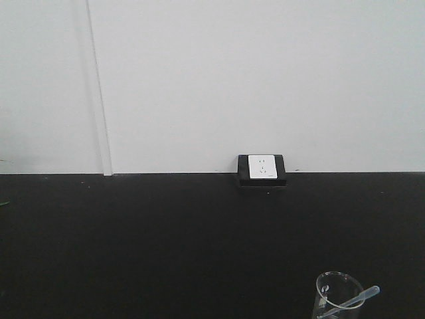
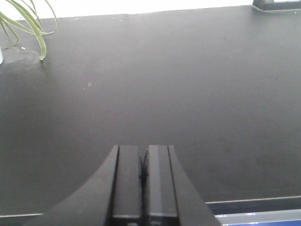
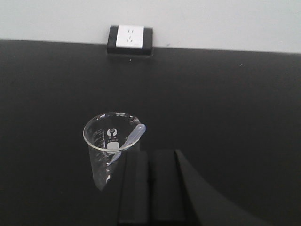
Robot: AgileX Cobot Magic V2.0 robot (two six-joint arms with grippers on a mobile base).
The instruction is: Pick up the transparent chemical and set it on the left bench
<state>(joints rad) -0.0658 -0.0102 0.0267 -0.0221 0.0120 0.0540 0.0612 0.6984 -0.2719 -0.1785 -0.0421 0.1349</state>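
Note:
A clear glass beaker (image 3: 107, 143) with a plastic dropper (image 3: 133, 136) leaning in it stands on the black bench. It also shows at the bottom right of the front view (image 1: 337, 296). My right gripper (image 3: 149, 153) is shut and empty, just right of and in front of the beaker, apart from it. My left gripper (image 2: 143, 149) is shut and empty over bare black bench at the left. Neither gripper shows in the front view.
A white wall socket in a black frame (image 1: 261, 170) sits at the back edge of the bench against the white wall; it also shows in the right wrist view (image 3: 130, 40). Green plant leaves (image 2: 26, 21) hang at the far left. The bench's front edge (image 2: 254, 200) is below my left gripper.

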